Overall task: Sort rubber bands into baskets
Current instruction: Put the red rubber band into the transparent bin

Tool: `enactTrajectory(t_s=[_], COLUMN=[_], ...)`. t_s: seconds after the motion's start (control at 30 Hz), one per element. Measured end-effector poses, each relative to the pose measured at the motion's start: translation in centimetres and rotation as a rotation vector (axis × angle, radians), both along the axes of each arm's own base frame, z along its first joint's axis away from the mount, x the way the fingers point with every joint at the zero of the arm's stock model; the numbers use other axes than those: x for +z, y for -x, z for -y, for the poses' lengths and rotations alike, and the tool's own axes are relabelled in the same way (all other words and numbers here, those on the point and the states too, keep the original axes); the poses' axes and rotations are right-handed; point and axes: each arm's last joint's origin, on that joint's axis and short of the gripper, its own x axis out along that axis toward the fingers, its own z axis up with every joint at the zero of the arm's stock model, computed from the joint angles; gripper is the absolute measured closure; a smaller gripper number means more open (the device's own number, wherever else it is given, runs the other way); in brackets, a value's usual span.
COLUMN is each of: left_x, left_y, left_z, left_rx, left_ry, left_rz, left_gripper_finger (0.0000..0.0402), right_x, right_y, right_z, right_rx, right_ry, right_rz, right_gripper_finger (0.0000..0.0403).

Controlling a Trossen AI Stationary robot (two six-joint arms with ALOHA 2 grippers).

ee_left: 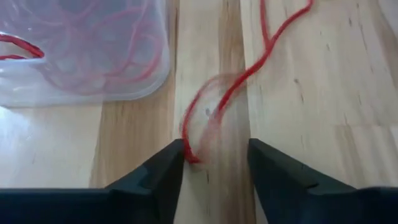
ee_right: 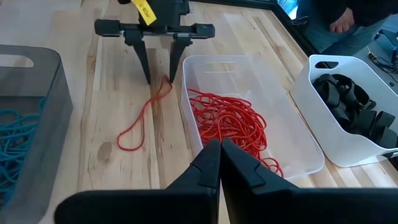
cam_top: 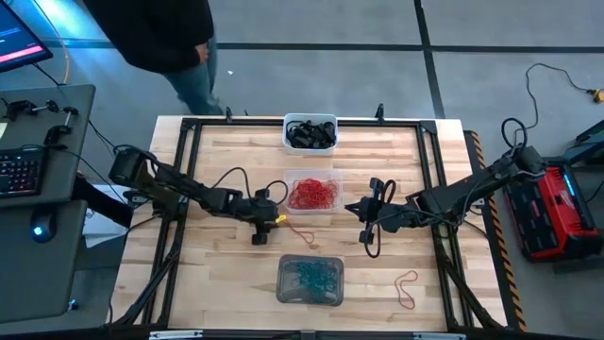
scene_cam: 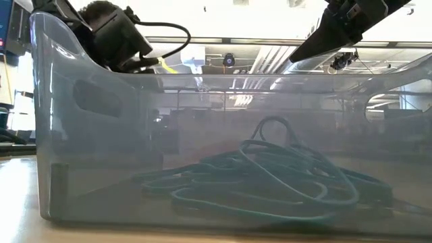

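A loose red rubber band [ee_right: 144,112] lies on the table beside the clear basket [ee_right: 292,140], which holds red bands [cam_top: 312,194]. My left gripper [ee_left: 214,155] is open, fingers pointing down on either side of that band's end [ee_left: 193,152]; it also shows in the right wrist view [ee_right: 160,79]. My right gripper [ee_right: 219,152] is shut and empty, above the table right of the clear basket [cam_top: 361,212]. The white basket [cam_top: 288,142] holds black bands. The grey basket [cam_top: 283,283] holds teal bands [scene_cam: 270,175]. Another red band [cam_top: 406,288] lies at the near right. My left gripper stands over the loose red band's end from above, fingers pointing down, one on each side. The band's end [ee_left: 189,157] lies close against the inner side of one finger [ee_left: 168,168] and looks blurred. I cannot tell whether it touches.
A person [cam_top: 170,38] stands beyond the table's far edge. A black frame [cam_top: 189,132] runs around the tabletop. A keyboard and desk [cam_top: 28,161] stand to the left, a red case [cam_top: 552,208] to the right. Bare wood [cam_top: 217,274] lies left of the grey basket.
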Motion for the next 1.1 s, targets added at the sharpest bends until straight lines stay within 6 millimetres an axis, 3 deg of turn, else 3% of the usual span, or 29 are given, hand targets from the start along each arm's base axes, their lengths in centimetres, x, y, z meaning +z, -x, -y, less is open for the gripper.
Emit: enactTrajectory(t_s=[0.17, 0.3, 0.7, 0.9, 1.1], left_x=[-0.1, -0.1, -0.4, 0.6, 2.9], left_y=[-0.1, -0.2, -0.2, 0.7, 1.5], left_z=[-0.3, -0.6, -0.3, 0.2, 0.7], left_rx=[0.023, 0.042, -0.026, -0.025, 0.016], left_ry=[-0.017, -0.016, -0.091, -0.109, -0.081], left_rz=[0.002, 0.010, -0.010, -0.030, 0.023], left_gripper_finger=[0.0214, 0.0229, 0.0393, 0.0400, 0.0401], right_x=[0.0, 0.0, 0.0, 0.0, 0.0], right_y=[0.0, 0.0, 0.0, 0.0, 0.0], right_z=[0.0, 0.0, 0.0, 0.0, 0.0], right_rx=[0.000, 0.000, -0.010, -0.009, -0.009], right_ry=[0.000, 0.000, -0.015, -0.015, -0.014], right_rz=[0.000, 0.000, 0.005, 0.004, 0.003], right_gripper_finger=[0.0403, 0.0403, 0.0403, 0.0403, 0.0403])
